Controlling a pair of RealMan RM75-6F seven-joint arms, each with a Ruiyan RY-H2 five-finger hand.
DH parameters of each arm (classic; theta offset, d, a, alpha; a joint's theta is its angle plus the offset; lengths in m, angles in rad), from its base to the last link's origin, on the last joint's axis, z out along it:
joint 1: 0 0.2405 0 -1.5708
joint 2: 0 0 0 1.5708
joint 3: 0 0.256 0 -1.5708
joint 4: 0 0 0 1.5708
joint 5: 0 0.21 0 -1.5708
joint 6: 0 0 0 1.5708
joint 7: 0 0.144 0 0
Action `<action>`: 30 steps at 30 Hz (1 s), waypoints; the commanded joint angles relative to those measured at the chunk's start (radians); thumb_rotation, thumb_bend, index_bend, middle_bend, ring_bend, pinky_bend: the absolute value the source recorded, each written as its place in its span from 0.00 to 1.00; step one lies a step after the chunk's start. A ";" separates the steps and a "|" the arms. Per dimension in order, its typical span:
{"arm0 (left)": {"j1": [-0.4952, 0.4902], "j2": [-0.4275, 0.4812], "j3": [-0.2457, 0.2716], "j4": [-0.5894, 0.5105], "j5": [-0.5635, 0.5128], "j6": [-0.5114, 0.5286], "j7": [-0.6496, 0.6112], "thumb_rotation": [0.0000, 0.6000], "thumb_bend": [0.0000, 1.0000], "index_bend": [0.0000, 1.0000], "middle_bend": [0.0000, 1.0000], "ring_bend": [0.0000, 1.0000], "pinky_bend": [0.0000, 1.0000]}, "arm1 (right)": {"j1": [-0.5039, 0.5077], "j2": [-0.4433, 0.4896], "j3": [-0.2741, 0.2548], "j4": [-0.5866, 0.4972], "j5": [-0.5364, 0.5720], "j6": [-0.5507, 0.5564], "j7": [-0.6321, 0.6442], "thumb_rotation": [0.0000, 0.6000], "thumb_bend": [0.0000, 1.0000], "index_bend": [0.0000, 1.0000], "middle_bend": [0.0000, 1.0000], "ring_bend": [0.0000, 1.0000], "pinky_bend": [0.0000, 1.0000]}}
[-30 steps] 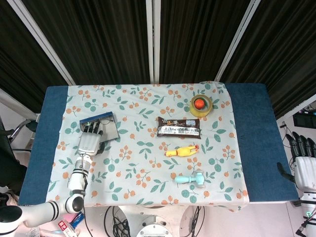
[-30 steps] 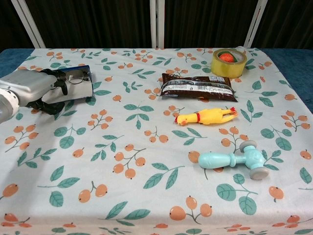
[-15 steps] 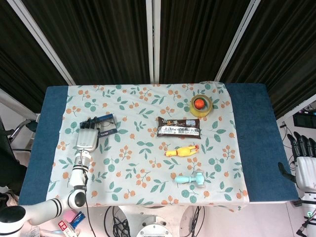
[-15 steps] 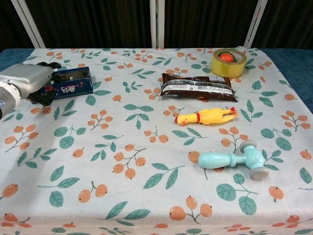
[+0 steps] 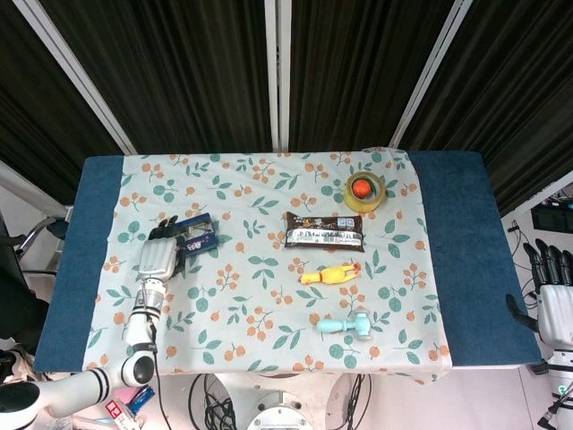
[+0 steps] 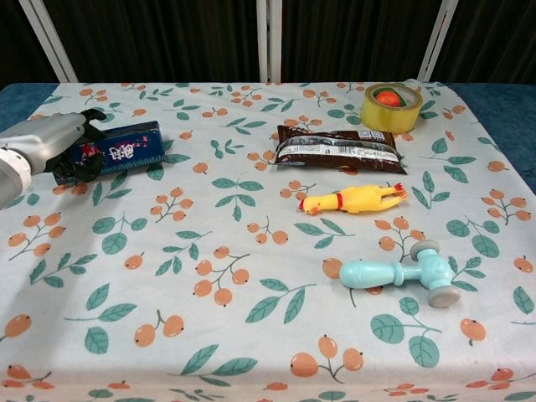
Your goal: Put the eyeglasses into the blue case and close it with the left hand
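L hand (image 6: 46, 142) sits at the table's left side, silver back up, dark fingers (image 6: 84, 159) curled over the near-left end of the blue case (image 6: 117, 149) and pressing on it. Case is still partly open, printed lid raised at the near side, long side running away to the hand's right. Eyeglasses can't be seen; can't tell from here if they're inside. In the head view the same hand (image 5: 158, 257) covers the case's (image 5: 197, 239) left end, forearm trailing back toward the table's near edge.

Everything else is well apart from the L hand, off to its right on the floral cloth (image 6: 251, 335). Nearest the front edge, far right of the hand: a teal toy hammer (image 6: 402, 272) lying on its side, handle pointing back toward the hand's side. Beyond that, a yellow rubber chicken (image 6: 352, 199), lying flat. Further back, a dark brown snack packet (image 6: 339, 149), roughly level w/ the hand and case. Furthest, at the back right, a yellow tape roll (image 6: 392, 107) w/ an orange ball (image 6: 385, 98) sitting in its hole.

R hand (image 5: 553, 300) is off the table altogether, past the right edge, fingers straight and upright, slightly apart, holding nothing.
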 commanded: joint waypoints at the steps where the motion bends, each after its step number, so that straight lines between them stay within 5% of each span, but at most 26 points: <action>1: 0.027 0.025 0.014 -0.059 0.040 0.049 -0.006 1.00 0.58 0.78 0.04 0.01 0.14 | 0.000 -0.001 -0.001 0.001 -0.001 -0.001 0.000 1.00 0.22 0.00 0.00 0.00 0.00; 15: 0.195 0.169 0.196 -0.350 0.255 0.278 0.054 1.00 0.58 0.79 0.05 0.01 0.14 | 0.007 -0.007 -0.008 0.004 -0.008 -0.016 -0.009 1.00 0.22 0.00 0.00 0.00 0.00; 30: 0.123 0.129 0.074 -0.250 0.211 0.181 0.056 1.00 0.58 0.78 0.05 0.01 0.14 | 0.006 -0.006 -0.009 -0.005 0.000 -0.020 -0.022 1.00 0.22 0.00 0.00 0.00 0.00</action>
